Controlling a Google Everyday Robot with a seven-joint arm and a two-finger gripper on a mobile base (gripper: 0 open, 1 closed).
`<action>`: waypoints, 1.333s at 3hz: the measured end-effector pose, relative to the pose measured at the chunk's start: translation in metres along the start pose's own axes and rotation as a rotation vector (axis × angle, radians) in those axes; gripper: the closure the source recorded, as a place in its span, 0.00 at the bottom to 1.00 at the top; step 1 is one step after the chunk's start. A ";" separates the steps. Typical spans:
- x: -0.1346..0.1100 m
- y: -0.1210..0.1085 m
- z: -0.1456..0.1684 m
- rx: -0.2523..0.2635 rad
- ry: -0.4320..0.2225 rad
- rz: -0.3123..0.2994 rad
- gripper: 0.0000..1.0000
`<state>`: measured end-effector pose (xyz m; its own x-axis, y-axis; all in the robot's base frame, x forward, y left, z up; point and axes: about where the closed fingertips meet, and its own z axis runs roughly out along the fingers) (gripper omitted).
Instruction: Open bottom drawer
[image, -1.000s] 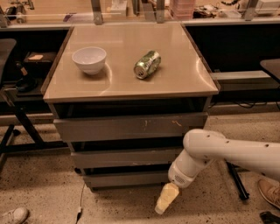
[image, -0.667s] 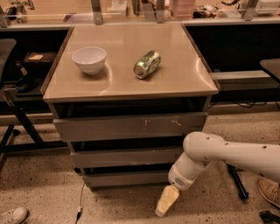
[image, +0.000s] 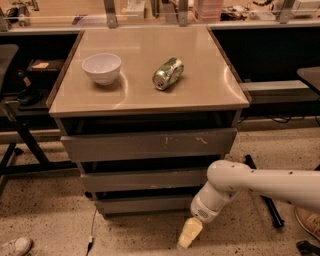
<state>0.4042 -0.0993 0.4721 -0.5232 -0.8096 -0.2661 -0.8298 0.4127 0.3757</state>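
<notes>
One camera covers the scene. It sits high in front of the table (image: 145, 95), facing the drawer fronts (image: 150, 145) and tilted down, so the whole top, the fronts and the floor (image: 50, 210) all show. It is close, and the table fills the middle. The arm (image: 260, 182) enters low from the right edge. The gripper (image: 189, 235) hangs near the bottom edge, just below the right end of the bottom drawer (image: 145, 204).

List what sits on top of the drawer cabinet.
A bowl at left and a can lying on its side near the middle, apart. What the drawers hold is hidden behind their fronts. The gripper hangs near the floor by the bottom drawer, at its right end.
</notes>
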 end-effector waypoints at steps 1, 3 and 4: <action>0.011 -0.033 0.046 -0.040 -0.038 -0.002 0.00; 0.013 -0.073 0.084 -0.058 -0.073 0.009 0.00; 0.009 -0.091 0.094 0.012 -0.072 -0.006 0.00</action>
<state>0.4567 -0.1048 0.3525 -0.5302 -0.7804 -0.3314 -0.8351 0.4131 0.3634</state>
